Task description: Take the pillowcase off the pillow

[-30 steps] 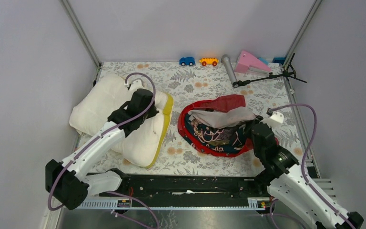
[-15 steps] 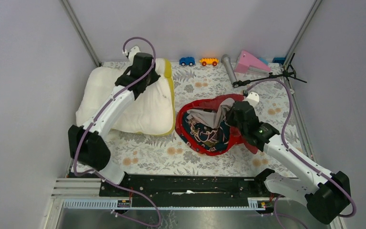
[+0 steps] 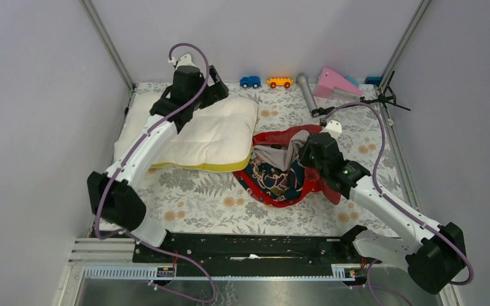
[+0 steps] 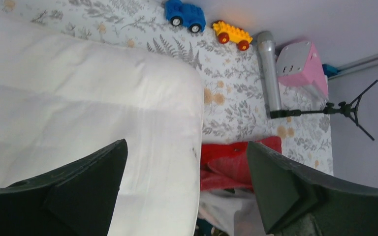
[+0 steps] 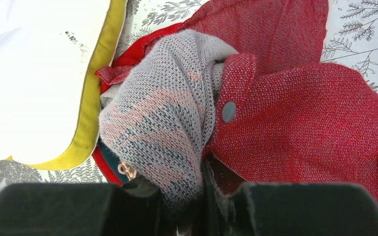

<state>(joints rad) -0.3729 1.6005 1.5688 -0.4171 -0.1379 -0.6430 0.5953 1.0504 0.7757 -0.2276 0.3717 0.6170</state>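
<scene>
**Table check: pillow out of its cover, cover held on the right**

Leaf-print table, grey walls on three sides. The pillow lies flat at the rear left, bare white and with no red fabric on it, its yellow edge facing the arm bases. Half a second ago it was propped higher and further to the left. It has since dropped and swung, so its right corner now sits just beside the pillowcase. The right wrist view shows the yellow edge meeting the red rim.

Your left gripper hangs over the pillow's far right part with its jaws spread wide and nothing between them. I judge the pillow released.

Your right gripper is pinched down on a fold of the pillowcase's grey knit band, with fabric filling the narrow gap between the fingers. The pillowcase lies crumpled right of centre with its duller red inside showing, and it has shifted little over the last second.

Finding: the separation looks complete. What remains, in my judgement, is to let go of the band and pull both arms back. Take care that the right arm does not drag the cover back against the pillow corner.
</scene>
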